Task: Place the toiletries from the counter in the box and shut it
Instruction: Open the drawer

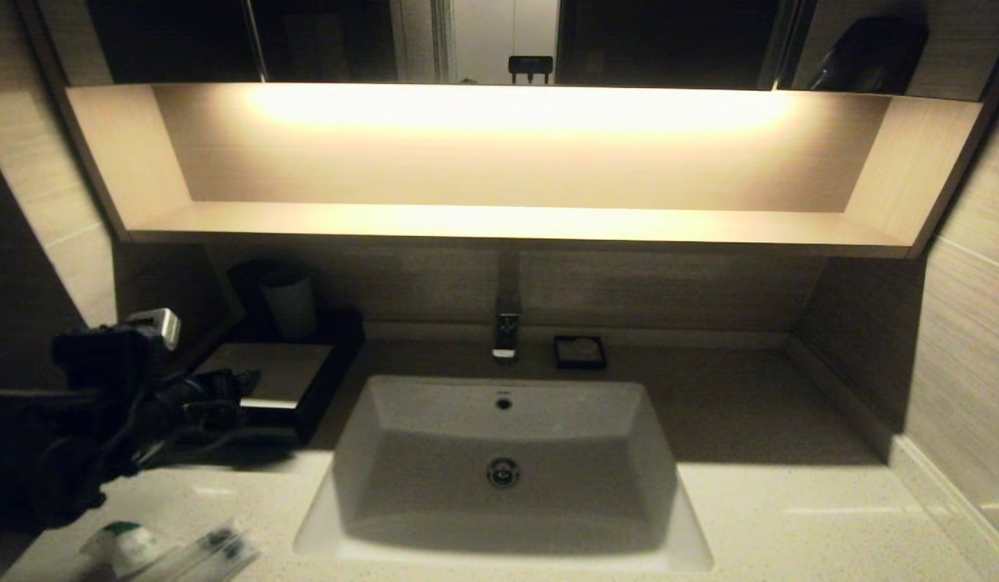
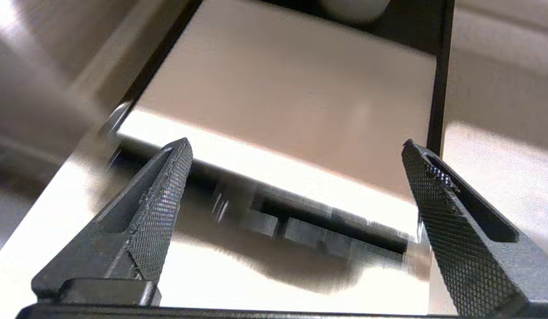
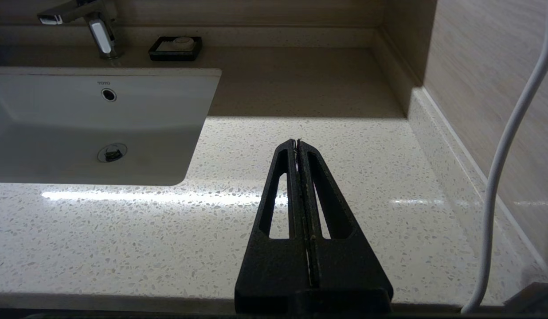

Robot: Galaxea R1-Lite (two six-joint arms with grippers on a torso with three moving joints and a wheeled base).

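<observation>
Now the left gripper (image 2: 296,146) hovers wide open before the low black box (image 1: 285,380), whose length runs toward the wall; slim clear-wrapped toiletries (image 1: 176,554) lie on the speckled counter (image 1: 790,525). Right gripper (image 3: 297,142) rests closed.

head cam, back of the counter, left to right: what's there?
Left hand, open, at the near edge of the box → grey cup behind the box → faucet → small black dish → bare counter to the right wall.
</observation>
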